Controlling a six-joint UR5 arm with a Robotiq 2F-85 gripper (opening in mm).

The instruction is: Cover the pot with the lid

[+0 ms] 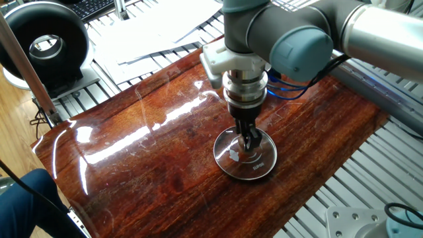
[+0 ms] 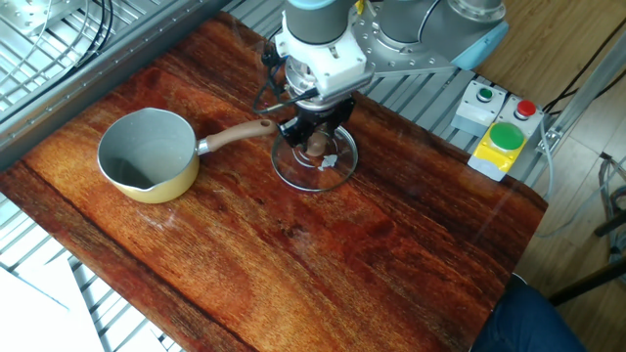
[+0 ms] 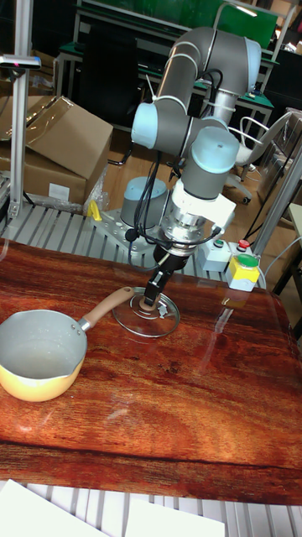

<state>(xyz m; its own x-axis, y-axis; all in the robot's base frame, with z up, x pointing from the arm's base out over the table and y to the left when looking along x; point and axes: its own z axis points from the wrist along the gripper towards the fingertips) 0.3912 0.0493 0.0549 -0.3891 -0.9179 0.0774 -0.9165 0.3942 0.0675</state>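
Tall fixed view: the hand (image 3: pixel 154 299) reaches down onto the lid (image 3: pixel 147 320), fingers narrowed around its brown knob. Lid lies flat on the wooden table (image 3: pixel 210 394), just beside the handle tip of the yellow pot (image 3: pixel 35 356), which stands uncovered to one side

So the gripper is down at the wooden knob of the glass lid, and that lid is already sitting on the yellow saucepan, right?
Not quite. The gripper is down at the brown wooden knob, but the clear glass lid lies flat on the wooden table, beside the yellow saucepan, which stands uncovered. The other fixed view shows it.
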